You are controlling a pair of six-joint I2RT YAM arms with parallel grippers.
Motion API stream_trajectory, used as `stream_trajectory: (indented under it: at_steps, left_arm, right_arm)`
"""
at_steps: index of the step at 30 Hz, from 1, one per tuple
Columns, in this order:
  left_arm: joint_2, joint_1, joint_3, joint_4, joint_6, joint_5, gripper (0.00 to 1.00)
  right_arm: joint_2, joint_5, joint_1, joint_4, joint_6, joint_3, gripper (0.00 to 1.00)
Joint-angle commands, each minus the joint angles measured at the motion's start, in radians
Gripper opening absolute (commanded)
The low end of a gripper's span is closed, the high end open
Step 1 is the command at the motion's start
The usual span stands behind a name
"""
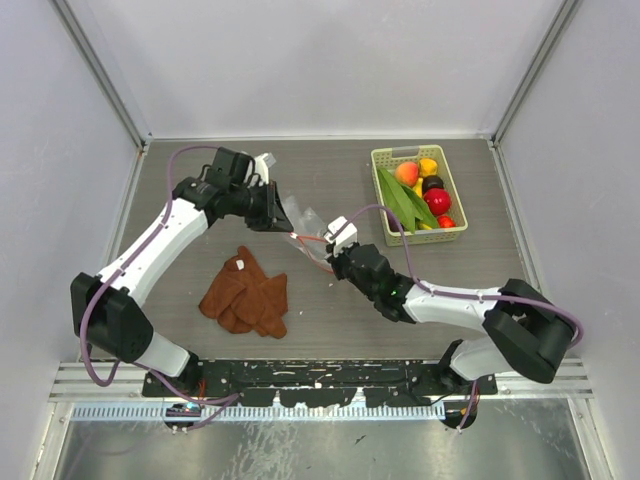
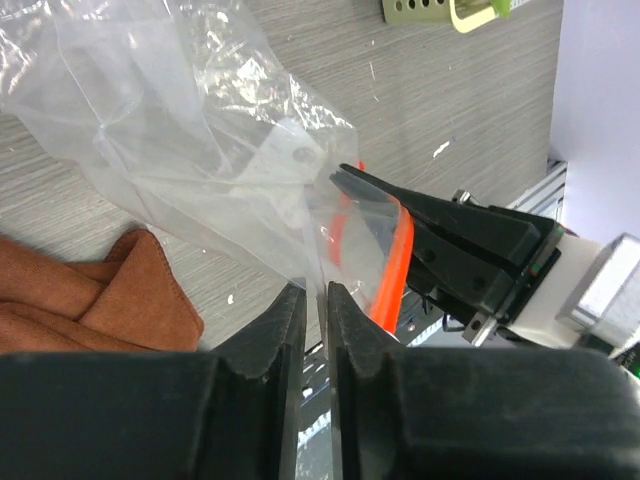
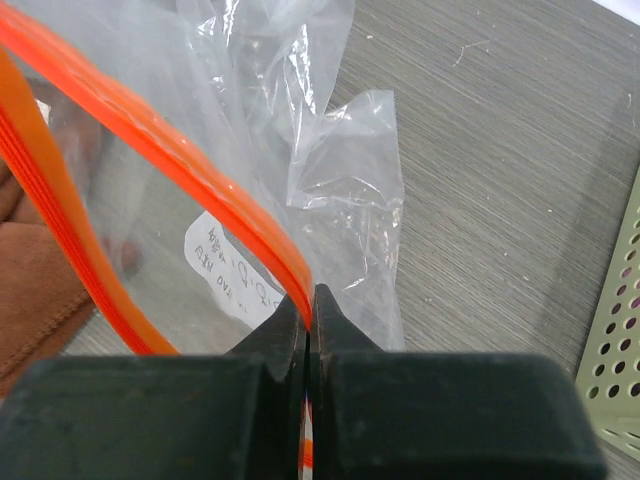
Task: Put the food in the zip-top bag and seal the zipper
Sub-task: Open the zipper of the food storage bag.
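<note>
Clear, wrinkly plastic zip-top bag (image 1: 305,228) (image 2: 200,130) (image 3: 330,150): held off the grey wood-grain table (image 1: 450,290) at centre frame of the top view, strung between the two arms. Nothing visible inside it.

Orange-red zipper (image 3: 200,195) (image 2: 395,270) along the mouth: its two strips are parted into a loop.

Right gripper (image 3: 310,300) (image 1: 335,262): clenched on the zipper at the bag's lower right end.

Left gripper (image 2: 315,295) (image 1: 278,218): at the bag's upper left end, jaws almost together, clear film pinched in the narrow slit.

Toy food: all in the pale green slotted plastic basket (image 1: 460,200), upper right of the top view, well apart from the bag. It holds a peach (image 1: 407,173), a red apple (image 1: 437,200), a dark purple piece (image 1: 432,184), an orange-yellow piece (image 1: 428,166) and long green leaves (image 1: 405,205).

Rust-brown cloth (image 1: 245,295) (image 2: 100,290): crumpled on the table, lower left of the bag.
</note>
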Motion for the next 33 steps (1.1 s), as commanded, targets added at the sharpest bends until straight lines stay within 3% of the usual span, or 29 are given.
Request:
stream_trajectory:
  at_steps: [1, 4, 10, 16, 18, 22, 27, 33]
  left_arm:
    - [-0.035, -0.001, 0.059, -0.005, 0.025, -0.048, 0.21]
    - [-0.056, -0.002, 0.061, -0.007, 0.031, -0.097, 0.3]
    - [-0.144, -0.001, 0.027, 0.022, 0.053, -0.223, 0.59]
    - [-0.261, 0.001, -0.051, 0.091, 0.053, -0.343, 0.74]
    - [-0.291, 0.002, -0.076, 0.112, 0.054, -0.372, 0.86]
    - [-0.345, 0.002, -0.105, 0.117, 0.05, -0.445, 0.98]
    - [-0.406, 0.002, -0.147, 0.132, 0.038, -0.484, 0.98]
    - [-0.4, 0.001, -0.103, 0.036, -0.008, -0.528, 0.98]
  right_arm:
    - [-0.064, -0.024, 0.005, -0.013, 0.033, 0.027, 0.01]
    - [-0.078, -0.022, 0.005, -0.068, 0.059, 0.048, 0.01]
    - [-0.114, 0.013, 0.005, -0.193, 0.131, 0.095, 0.01]
    - [-0.13, 0.033, 0.005, -0.357, 0.217, 0.171, 0.01]
    - [-0.142, 0.023, 0.005, -0.396, 0.239, 0.184, 0.01]
    - [-0.172, 0.028, 0.005, -0.453, 0.277, 0.208, 0.01]
    - [-0.185, 0.031, 0.005, -0.554, 0.313, 0.28, 0.01]
    - [-0.176, 0.039, 0.005, -0.673, 0.402, 0.367, 0.01]
